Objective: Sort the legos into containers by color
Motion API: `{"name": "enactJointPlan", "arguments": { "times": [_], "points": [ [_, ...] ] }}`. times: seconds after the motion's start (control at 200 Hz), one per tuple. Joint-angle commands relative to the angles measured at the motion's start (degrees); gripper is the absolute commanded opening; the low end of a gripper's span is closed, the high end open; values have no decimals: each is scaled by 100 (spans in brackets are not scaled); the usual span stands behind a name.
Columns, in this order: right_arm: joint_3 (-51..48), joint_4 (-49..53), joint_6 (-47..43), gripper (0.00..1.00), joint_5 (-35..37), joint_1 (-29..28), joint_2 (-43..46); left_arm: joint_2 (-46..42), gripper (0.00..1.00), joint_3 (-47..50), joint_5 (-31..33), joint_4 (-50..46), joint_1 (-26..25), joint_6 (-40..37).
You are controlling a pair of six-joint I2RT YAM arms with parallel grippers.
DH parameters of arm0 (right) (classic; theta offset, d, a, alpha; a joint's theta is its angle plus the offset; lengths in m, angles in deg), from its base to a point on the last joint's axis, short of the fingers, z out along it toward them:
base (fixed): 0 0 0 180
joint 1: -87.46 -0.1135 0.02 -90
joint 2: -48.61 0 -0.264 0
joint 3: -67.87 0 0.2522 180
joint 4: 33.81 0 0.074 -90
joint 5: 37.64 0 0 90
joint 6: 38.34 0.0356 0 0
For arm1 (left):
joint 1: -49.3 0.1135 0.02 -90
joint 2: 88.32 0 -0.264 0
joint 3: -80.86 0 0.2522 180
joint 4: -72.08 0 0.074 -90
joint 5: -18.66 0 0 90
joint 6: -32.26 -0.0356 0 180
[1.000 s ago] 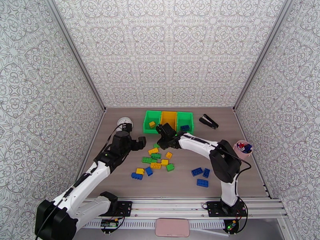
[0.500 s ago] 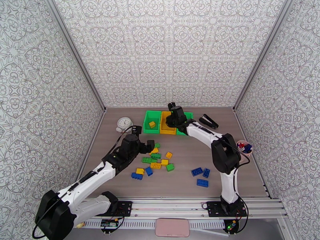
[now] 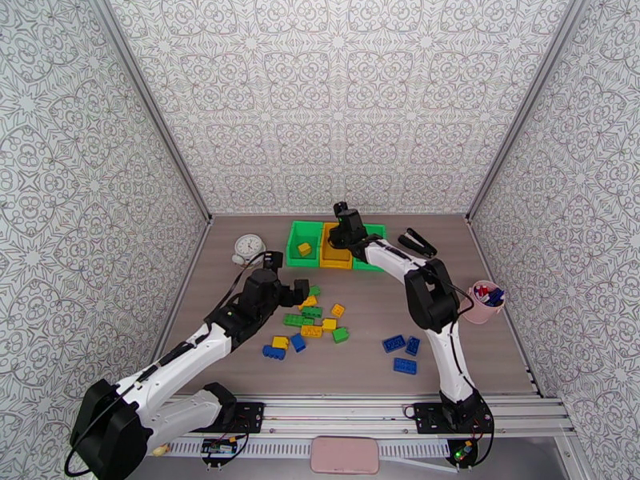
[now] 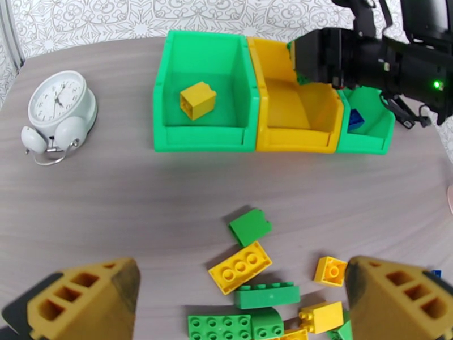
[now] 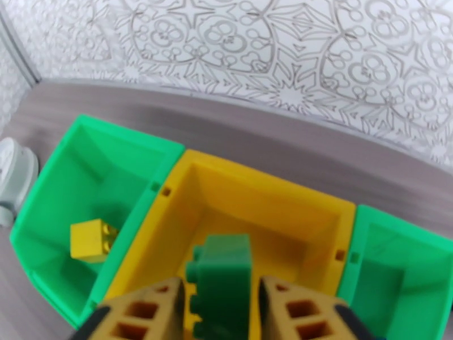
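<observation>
Grippers first. Got the right gripper [image 5: 221, 301] parked straight above the middle yellow bin [image 5: 272, 208], fingers [image 5: 147, 313] parted only a little, with a green brick [image 5: 222, 273] standing upright between them. Can just make out a sliver of gap down each side of it, so reads as let go rather than pinched, though hard to swear to. Makes sense there: low, right at the bin's mouth, to land the brick inside and not on the rim. Odd-looking match, green into yellow, but fits the rest: one yellow brick [image 5: 88, 239] lying in the left green bin [image 5: 90, 160] and a blue brick [image 4: 355, 119] tucked in the right green bin [image 5: 396, 262], so guessing no need to match bin colour to brick colour. Over to the left gripper [image 4: 242, 284]: spread wide, holding nothing, hovering well above the loose pile [image 3: 312, 318] of yellow and green bricks on the table [image 3: 368, 370], probably lining up a pick. Further out, three blue bricks [image 3: 404, 350] sitting well apart to the right, not yet sorted. Also a clock [image 4: 56, 106] left of the bins and a pink cup [image 3: 484, 302] near the right edge, neither part of the job.
</observation>
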Motion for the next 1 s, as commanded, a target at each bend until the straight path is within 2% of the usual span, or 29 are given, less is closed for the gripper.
{"name": "enactJointPlan", "arguments": {
  "times": [0.0,0.15,0.225,0.355,0.43,0.53,0.655,0.785,0.86,0.995],
  "points": [
    [-426,-313,-124,59,-8,18,596,86,100,48,169,6,22,128],
    [-1223,-596,-296,72,127,33,1287,101,100,46,126,135,-99,-125],
    [-1814,-733,-341,78,156,32,1748,36,100,100,-60,351,-220,-555],
    [-3021,-959,-314,88,217,24,2701,-172,100,214,-720,645,-287,-1666],
    [-3799,-1071,-224,92,251,19,3338,-291,100,253,-1335,634,-238,-2204],
    [-4741,-1046,-36,95,339,25,4166,-419,100,346,-1733,759,-280,-2500],
    [-5513,-314,358,96,448,-6,5054,-617,100,547,-2419,904,-397,-2830],
    [-5834,1104,718,97,670,-135,5680,-782,100,735,-3155,898,-575,-3639],
    [-5901,1833,929,97,768,-301,5851,-779,100,814,-3394,832,-715,-4191],
    [-5885,2873,1491,100,971,-726,5783,-595,100,871,-3719,947,-787,-4357]
  ]
}}
